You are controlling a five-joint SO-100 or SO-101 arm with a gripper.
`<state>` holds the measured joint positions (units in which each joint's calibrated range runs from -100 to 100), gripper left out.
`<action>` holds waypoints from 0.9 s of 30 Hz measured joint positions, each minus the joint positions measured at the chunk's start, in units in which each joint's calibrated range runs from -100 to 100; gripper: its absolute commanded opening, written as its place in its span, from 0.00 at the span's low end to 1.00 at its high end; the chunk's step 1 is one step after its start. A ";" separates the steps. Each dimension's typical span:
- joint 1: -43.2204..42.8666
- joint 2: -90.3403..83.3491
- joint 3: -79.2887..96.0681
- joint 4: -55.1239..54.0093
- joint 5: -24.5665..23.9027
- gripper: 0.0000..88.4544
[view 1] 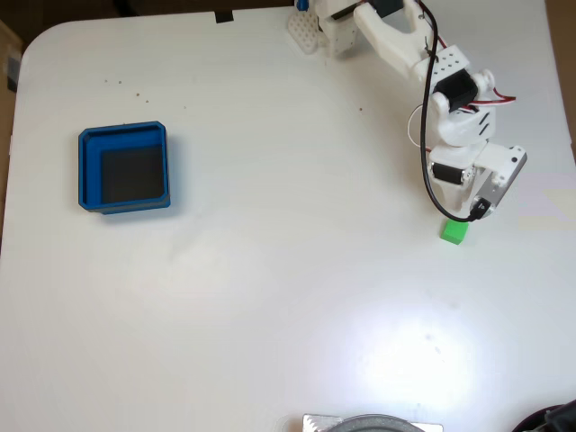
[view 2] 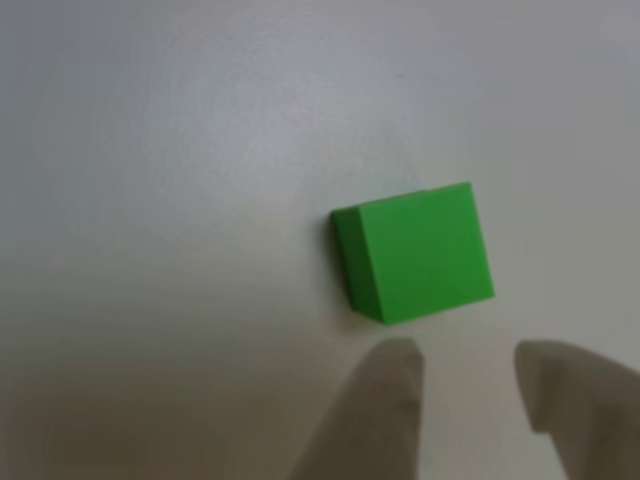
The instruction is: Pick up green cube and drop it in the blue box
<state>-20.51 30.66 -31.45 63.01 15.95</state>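
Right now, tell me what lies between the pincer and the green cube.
Nothing: in the other view, only bare white table separates the open pincer from the green cube.

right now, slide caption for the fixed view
Arm's gripper poised over the green cube, far from the blue box.

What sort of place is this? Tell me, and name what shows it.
Probably a hobby or lab tabletop set up for robot practice. A plain white table carries just a small white arm with exposed wiring, its gripper open beside a green cube, and a blue box far across the table.
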 measured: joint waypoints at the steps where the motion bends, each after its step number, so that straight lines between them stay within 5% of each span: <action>1: 0.00 0.00 0.00 0.00 0.00 0.12; 27: -0.43 0.00 0.00 0.00 -0.10 0.21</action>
<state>-20.94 30.66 -31.45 63.01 15.85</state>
